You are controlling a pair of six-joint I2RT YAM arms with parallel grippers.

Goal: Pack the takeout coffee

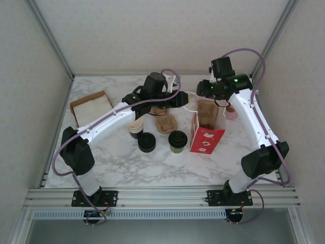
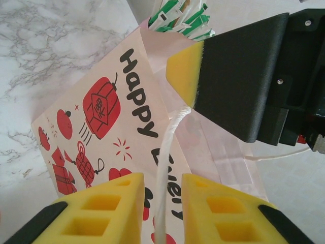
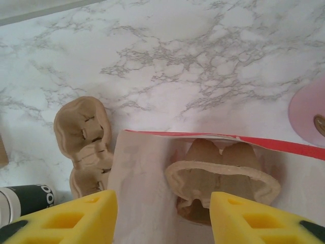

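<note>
Left gripper (image 2: 162, 185): low in its wrist view, jaws a narrow way apart. The bag's white string handle (image 2: 167, 142) runs loose between them, not pinched.
Takeout coffee (image 1: 177, 141): stands lidded on the worktop at the centre of the overhead view, just left of the bag, with no gripper on it.
Paper bag (image 1: 205, 138): upright, right of centre, red and white, mouth open. A pulp cup carrier (image 3: 221, 175) sits inside.
Right gripper (image 3: 161, 203): over the bag's mouth, jaws well apart, nothing clamped as far as I can see.
Done so far: by my reckoning, the bag is open and the carrier is in it.
Left to do: the cup has to be picked up and set down into the carrier. Both grippers are at the bag, not at the cup.
Worktop (image 1: 127, 168): white marble look with grey veins. It holds a flat brown box (image 1: 91, 107) at upper left, a stack of lidless cups (image 1: 135, 127) and a spare carrier (image 1: 165, 123) left of centre, and a pink round thing (image 1: 231, 113) at right.
Room: pale panelled walls on three sides, aluminium posts (image 1: 51, 38) in the corners, a metal rail (image 1: 162, 195) along the bottom.
</note>
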